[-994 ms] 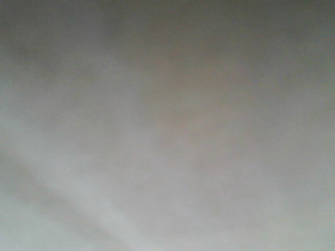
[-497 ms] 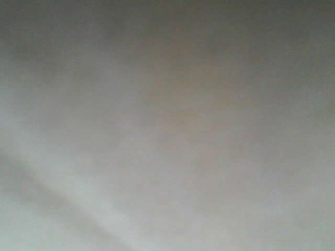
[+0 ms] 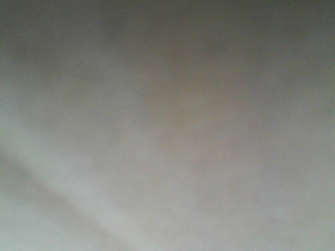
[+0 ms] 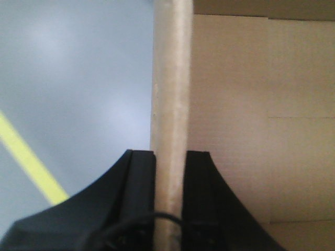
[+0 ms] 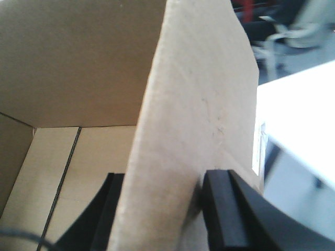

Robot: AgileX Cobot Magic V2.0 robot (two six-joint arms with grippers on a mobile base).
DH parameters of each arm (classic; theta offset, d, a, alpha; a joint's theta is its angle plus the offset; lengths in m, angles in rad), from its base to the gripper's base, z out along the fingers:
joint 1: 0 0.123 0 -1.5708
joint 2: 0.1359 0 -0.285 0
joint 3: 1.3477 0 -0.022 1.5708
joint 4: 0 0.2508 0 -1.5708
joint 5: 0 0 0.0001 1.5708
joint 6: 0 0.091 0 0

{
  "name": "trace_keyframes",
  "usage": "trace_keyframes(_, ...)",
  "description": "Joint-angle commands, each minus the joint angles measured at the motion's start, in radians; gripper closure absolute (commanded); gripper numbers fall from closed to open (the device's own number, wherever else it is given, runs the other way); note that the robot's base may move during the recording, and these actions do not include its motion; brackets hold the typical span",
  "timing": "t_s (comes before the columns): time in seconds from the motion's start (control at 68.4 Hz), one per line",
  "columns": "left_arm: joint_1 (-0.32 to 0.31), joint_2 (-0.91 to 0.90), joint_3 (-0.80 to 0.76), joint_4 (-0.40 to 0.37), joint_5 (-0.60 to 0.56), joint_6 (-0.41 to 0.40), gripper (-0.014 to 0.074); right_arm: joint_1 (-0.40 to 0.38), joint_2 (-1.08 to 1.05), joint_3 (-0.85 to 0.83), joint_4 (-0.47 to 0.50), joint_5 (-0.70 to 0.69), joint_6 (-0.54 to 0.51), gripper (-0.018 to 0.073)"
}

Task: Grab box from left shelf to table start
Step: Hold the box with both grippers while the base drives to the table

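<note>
The front view gives me only a grey-brown blur, perhaps cardboard close against the lens. My left gripper [image 4: 170, 157] pinches one upright wall of the box [image 4: 241, 104], with the hollow to my fingers' right and the floor [image 4: 78, 78] to their left. My right gripper [image 5: 165, 180] pinches another wall, hollow to the left; a white table top [image 5: 303, 115] lies beyond my outer finger.

Front view blank grey blur, both wrist views close, sharing the box [image 4: 251, 104]

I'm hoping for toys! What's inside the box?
Only bare cardboard shows inside the box. The side wall pinched by the right gripper covers the rest, so that part is unknown.
</note>
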Motion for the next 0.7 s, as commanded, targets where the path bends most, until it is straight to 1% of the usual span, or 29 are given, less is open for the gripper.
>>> trace_keyframes(0.0, -0.004, 0.015, -0.01, 0.046, 0.067, -0.003, 0.0696, -0.001, 0.002, -0.027, 0.021, -0.102, 0.004, 0.0501)
trace_keyframes(0.687, -0.004, 0.015, -0.01, 0.046, 0.067, -0.003, 0.0696, -0.001, 0.002, -0.027, 0.021, -0.102, 0.004, 0.0501)
